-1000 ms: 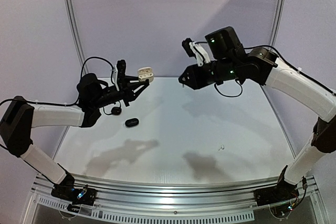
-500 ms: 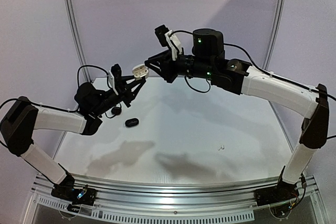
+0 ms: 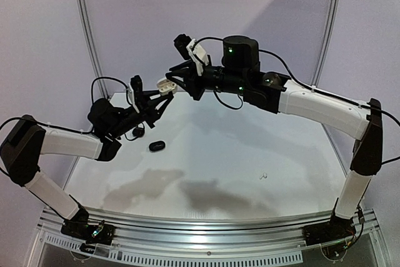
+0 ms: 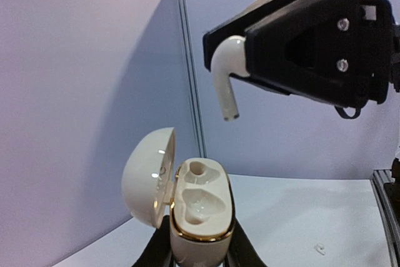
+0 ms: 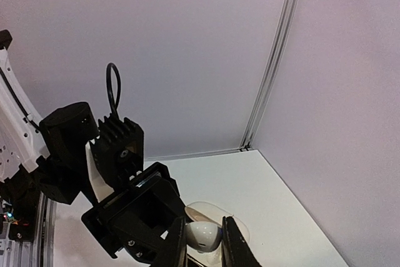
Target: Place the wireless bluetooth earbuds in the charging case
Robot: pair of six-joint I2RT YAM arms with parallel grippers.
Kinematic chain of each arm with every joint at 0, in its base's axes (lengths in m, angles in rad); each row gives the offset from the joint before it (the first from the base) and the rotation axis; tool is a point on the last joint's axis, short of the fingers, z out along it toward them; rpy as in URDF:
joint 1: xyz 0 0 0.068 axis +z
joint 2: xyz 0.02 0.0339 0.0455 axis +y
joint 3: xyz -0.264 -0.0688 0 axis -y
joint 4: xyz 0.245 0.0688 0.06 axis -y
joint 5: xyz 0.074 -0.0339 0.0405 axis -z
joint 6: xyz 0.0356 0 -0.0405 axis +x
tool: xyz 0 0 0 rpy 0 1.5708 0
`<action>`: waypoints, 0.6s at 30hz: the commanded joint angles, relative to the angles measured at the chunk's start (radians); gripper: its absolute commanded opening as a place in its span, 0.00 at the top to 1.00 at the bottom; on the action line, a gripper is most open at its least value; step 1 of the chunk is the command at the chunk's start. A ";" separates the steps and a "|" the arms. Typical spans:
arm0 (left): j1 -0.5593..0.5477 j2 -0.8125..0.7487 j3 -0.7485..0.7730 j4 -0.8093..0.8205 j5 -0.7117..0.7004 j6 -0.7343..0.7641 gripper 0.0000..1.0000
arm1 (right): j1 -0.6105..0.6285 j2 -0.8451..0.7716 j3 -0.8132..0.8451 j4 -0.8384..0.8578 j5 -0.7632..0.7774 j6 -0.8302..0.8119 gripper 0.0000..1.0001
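My left gripper (image 3: 161,94) is shut on a white charging case (image 4: 201,211) with a gold rim, held in the air with its lid (image 4: 149,184) open to the left and both sockets empty. My right gripper (image 3: 176,79) is shut on a white earbud (image 4: 225,73), its stem pointing down, just above the open case. In the right wrist view the earbud (image 5: 203,236) sits between the fingers with the case (image 5: 212,212) below it. In the top view the case (image 3: 165,83) is at the fingertips of both grippers. A black case (image 3: 157,146) lies shut on the table.
A round black thing (image 3: 138,132) lies on the table (image 3: 250,154) under the left arm. A tiny white piece (image 3: 264,176) lies on the table's right half. Purple walls and metal rails (image 3: 87,35) close in the back.
My right arm has swung left across the table with the earbud and now hovers right over the open case. My left gripper has shifted the case slightly left and up.
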 commanded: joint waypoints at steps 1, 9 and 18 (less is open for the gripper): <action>0.013 0.010 0.007 0.030 0.021 -0.046 1.00 | -0.011 0.035 0.028 -0.001 -0.006 -0.038 1.00; 0.020 0.014 0.015 0.028 0.026 -0.082 1.00 | -0.021 0.045 0.028 -0.032 -0.002 -0.053 1.00; 0.028 0.018 0.024 0.025 0.038 -0.084 1.00 | -0.020 0.057 0.033 -0.043 0.033 -0.079 1.00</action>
